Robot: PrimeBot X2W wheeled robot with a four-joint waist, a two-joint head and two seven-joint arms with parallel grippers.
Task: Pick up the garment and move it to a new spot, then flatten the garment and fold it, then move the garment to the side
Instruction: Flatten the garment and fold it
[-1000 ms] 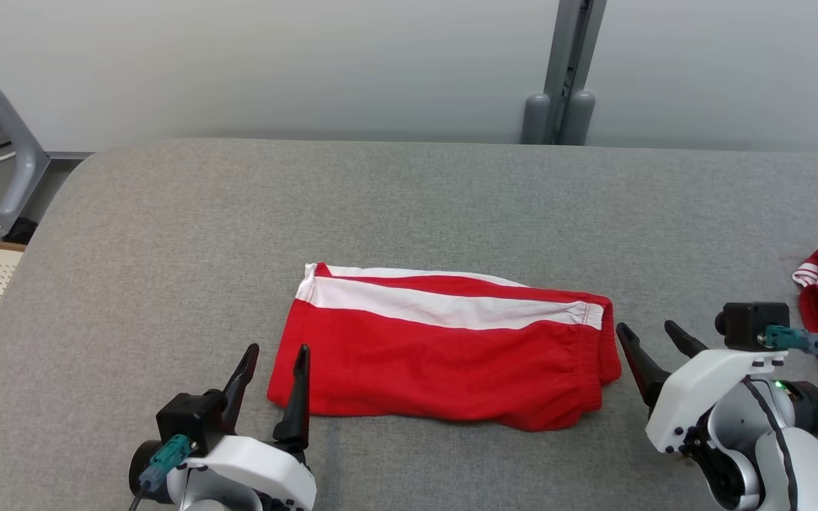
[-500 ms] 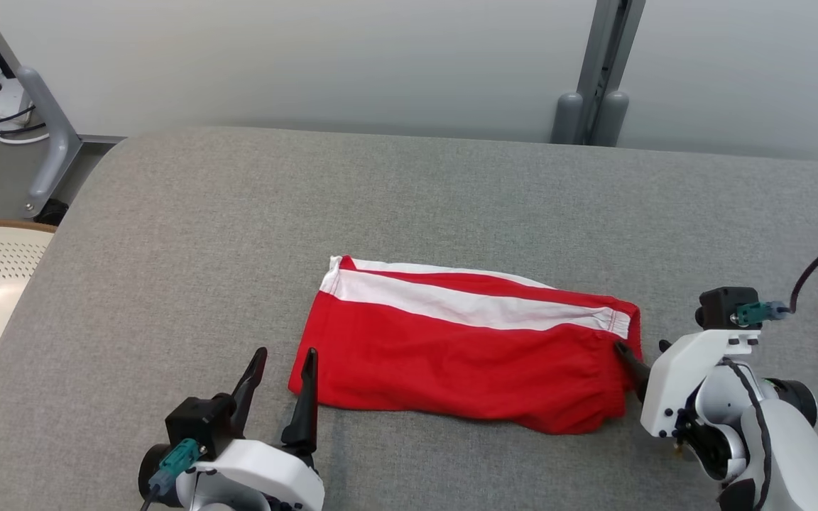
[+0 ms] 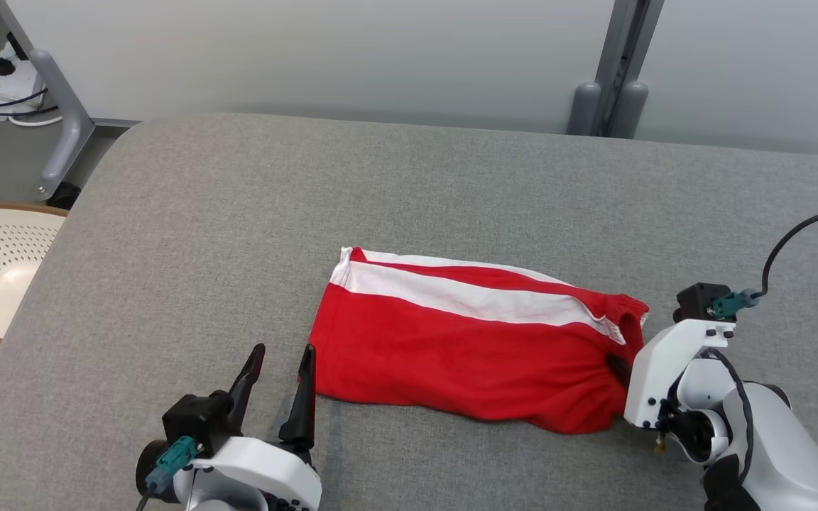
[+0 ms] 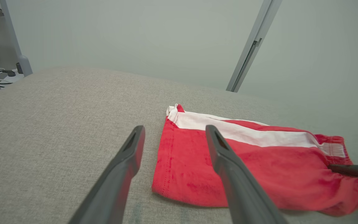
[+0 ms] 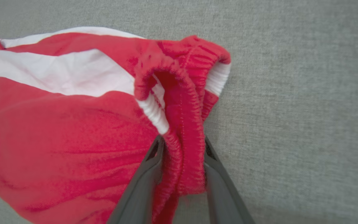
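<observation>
The folded red-and-white garment (image 3: 466, 348) is lying flat on the grey bench (image 3: 238, 213), and the last step, moving it aside, is judged to be beginning. The bunched elastic waistband (image 5: 185, 102) at the garment's right end is being pinched by the right hand (image 5: 182, 141), its fingers pressing the fabric from both sides. The left hand (image 3: 282, 349) is being held empty, fingers spread, just beside the garment's near left corner. Next, the garment probably needs to be pulled to the right by the right hand alone, the left hand staying open and empty during the move.
</observation>
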